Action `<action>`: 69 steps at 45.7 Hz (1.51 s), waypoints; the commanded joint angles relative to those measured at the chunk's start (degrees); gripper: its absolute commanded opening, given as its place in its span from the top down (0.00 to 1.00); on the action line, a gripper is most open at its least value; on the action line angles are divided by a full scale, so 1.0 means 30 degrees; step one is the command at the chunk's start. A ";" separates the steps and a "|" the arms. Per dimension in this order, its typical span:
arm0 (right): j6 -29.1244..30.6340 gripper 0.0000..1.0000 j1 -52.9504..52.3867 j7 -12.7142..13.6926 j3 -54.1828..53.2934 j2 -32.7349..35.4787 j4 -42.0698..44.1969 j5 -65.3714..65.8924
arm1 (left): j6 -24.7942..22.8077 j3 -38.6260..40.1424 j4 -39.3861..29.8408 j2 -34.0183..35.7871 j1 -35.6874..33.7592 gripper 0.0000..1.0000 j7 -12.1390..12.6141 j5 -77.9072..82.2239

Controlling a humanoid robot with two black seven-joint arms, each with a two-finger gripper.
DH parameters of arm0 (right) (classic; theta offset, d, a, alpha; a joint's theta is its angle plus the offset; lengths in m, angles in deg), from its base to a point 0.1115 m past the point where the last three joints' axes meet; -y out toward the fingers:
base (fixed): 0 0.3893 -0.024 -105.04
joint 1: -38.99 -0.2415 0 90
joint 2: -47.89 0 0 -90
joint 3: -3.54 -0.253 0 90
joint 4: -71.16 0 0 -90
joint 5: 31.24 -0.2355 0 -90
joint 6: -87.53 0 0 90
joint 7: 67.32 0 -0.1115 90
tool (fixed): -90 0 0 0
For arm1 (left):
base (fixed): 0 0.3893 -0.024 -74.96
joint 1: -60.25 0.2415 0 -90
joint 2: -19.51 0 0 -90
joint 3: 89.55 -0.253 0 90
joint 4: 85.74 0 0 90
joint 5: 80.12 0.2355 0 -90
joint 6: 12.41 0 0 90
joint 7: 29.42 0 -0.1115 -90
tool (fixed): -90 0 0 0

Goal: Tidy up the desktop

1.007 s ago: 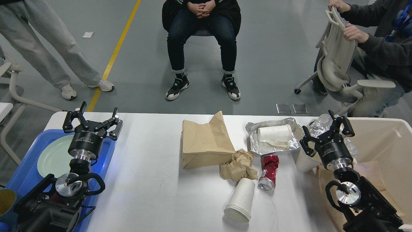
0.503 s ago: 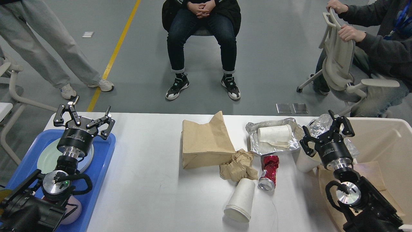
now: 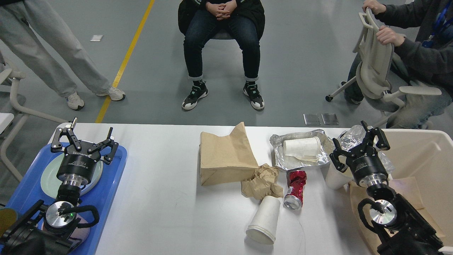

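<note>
The white desktop (image 3: 166, 198) carries litter on its right half: a brown paper bag (image 3: 224, 156), a crumpled brown paper wad (image 3: 262, 182), a crushed red can (image 3: 294, 187), a white paper cup (image 3: 264, 219) lying on its side, and a foil tray (image 3: 300, 152) with another white cup (image 3: 302, 146) lying in it. My left gripper (image 3: 85, 140) hangs open and empty over the blue tray (image 3: 106, 191). My right gripper (image 3: 359, 141) stands open and empty at the desktop's right edge, beside a third white cup (image 3: 334, 177).
A pale green plate (image 3: 49, 177) lies in the blue tray. A beige bin (image 3: 421, 159) with brown paper inside stands at the right. Crumpled foil (image 3: 352, 136) sits behind my right gripper. Three people and a white chair (image 3: 375, 71) are beyond the table.
My left arm has drawn back to the left, from the tray's right edge to over the plate, its gripper staying open. The right arm has not moved.
</note>
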 commanded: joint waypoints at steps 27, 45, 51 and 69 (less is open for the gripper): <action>0.0000 0.00 0.0001 -0.0001 0.0000 -0.0002 -0.0008 -0.0016 | -0.0002 0.0017 0.0001 0.0001 -0.0025 0.04 -0.0086 -0.0118; -0.0117 0.00 -0.0437 0.0263 -0.0030 -0.0002 0.0138 -0.0308 | -0.0002 0.0017 0.0001 0.0001 -0.0025 0.04 -0.0086 -0.0118; -0.0468 0.00 -0.0555 0.0234 -0.0029 0.0232 0.0313 -0.1422 | -0.0002 0.0017 0.0001 0.0001 -0.0025 0.04 -0.0086 -0.0118; -0.0673 0.00 -0.0467 0.0175 0.0058 0.0995 0.0255 -0.1569 | -0.0002 0.0017 0.0001 0.0001 0.0004 0.04 -0.0086 -0.0118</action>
